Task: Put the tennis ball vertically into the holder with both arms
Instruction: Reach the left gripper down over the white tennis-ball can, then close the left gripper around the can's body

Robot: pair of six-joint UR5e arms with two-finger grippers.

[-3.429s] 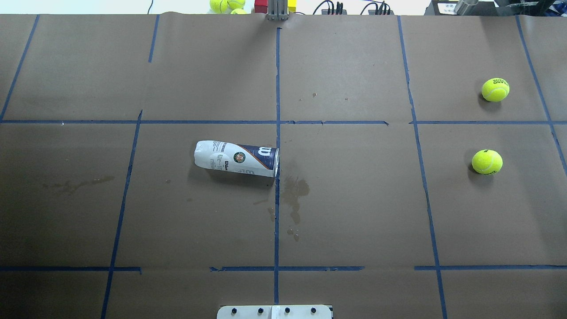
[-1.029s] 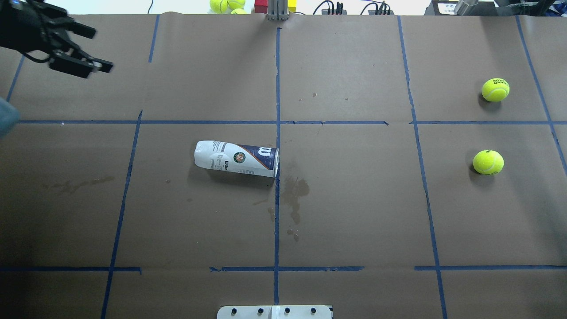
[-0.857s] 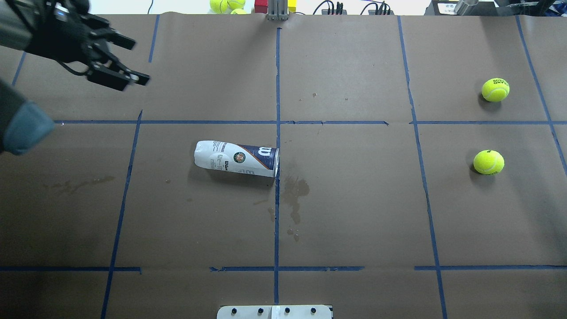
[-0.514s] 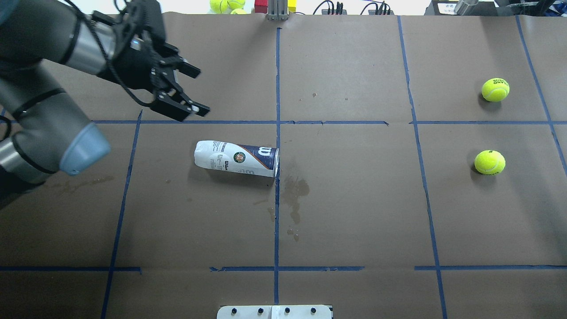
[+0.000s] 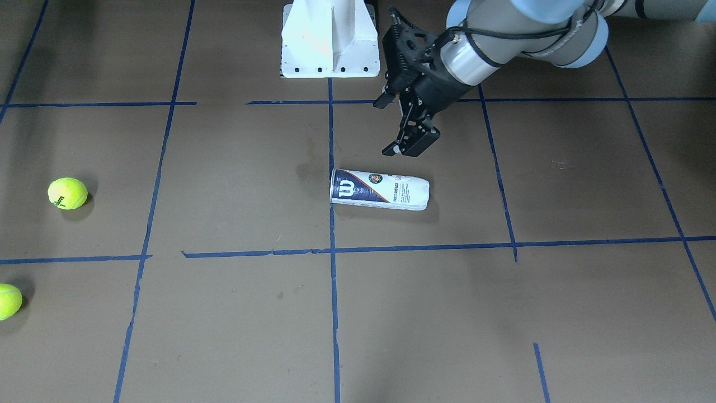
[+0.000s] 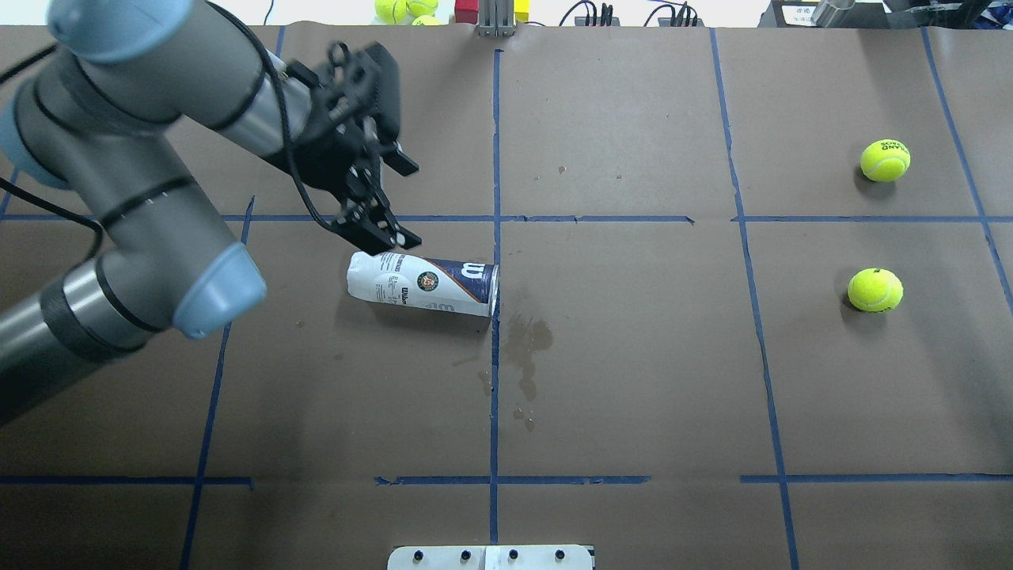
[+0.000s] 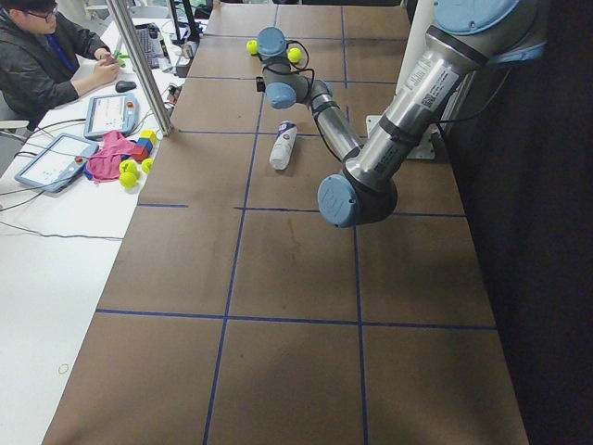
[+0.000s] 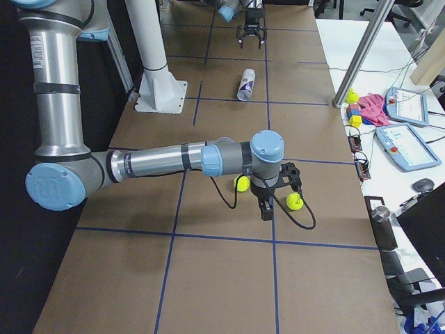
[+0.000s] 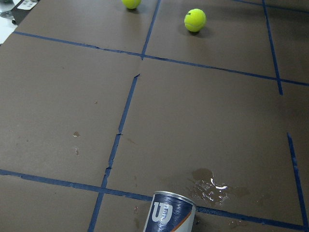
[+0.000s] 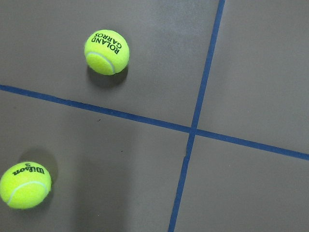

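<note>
Brown paper crossed by blue tape lines (image 6: pixel 495 142) covers the desk (image 6: pixel 633 380). From the desk's left end the left arm (image 6: pixel 142 158) reaches in toward the middle. The left gripper (image 6: pixel 410 204) is released, its jaws spread wide. It hovers near the white end of the holder (image 6: pixel 423 283), on the side toward the far edge, and does not touch it.

That holder lies on its side about mid-desk, just left of the centre tape line. Its long axis runs along the desk's length, nearly parallel to the long edges. The white closed end points to the left end of the desk. The navy, silver-rimmed end with the "W" points to the right end, its rim resting on the centre line. A damp stain (image 6: pixel 529 340) sits just beside that rim.

Near the right end lie two tennis balls, well apart from the holder. One tennis ball (image 6: pixel 885 161) is closer to the far edge and the other tennis ball (image 6: pixel 874 290) sits nearer mid-width. The right arm (image 8: pixel 160 160) stays to the right of them, and the right gripper (image 8: pixel 266 207) hangs to the right of the pair. Its claw is released.
</note>
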